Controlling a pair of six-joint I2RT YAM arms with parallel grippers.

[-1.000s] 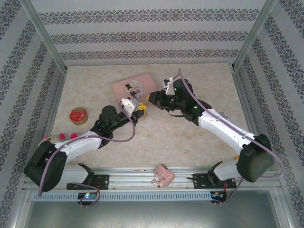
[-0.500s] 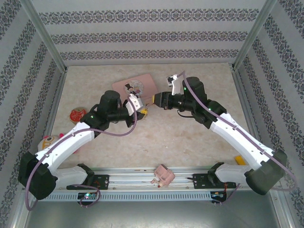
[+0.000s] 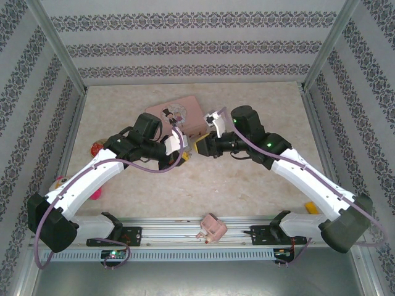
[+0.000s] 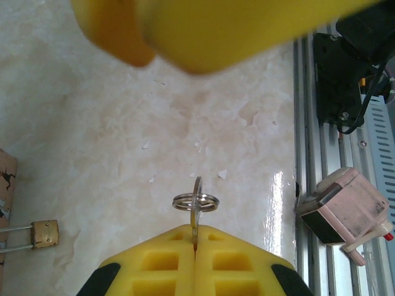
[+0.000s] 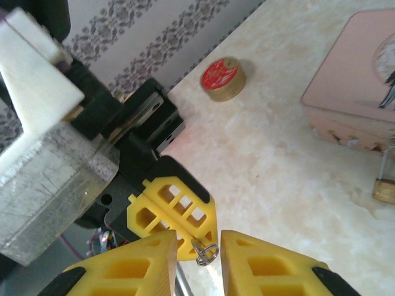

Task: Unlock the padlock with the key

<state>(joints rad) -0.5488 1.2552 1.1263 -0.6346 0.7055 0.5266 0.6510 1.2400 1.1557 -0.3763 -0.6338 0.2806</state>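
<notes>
Handover looks to be the step in hand: the left pincer (image 4: 195, 231) is clenched on the key (image 4: 195, 217), holding it edge-on with its ring (image 4: 195, 201) left free, probably so the other arm can take it. The right pincer (image 5: 198, 245) is released, jaws apart but still short of that ring. The padlock (image 4: 45, 233) lies on the bench (image 4: 92, 123) at the lower left of the left wrist view, near the pink tin (image 5: 358, 80).
</notes>
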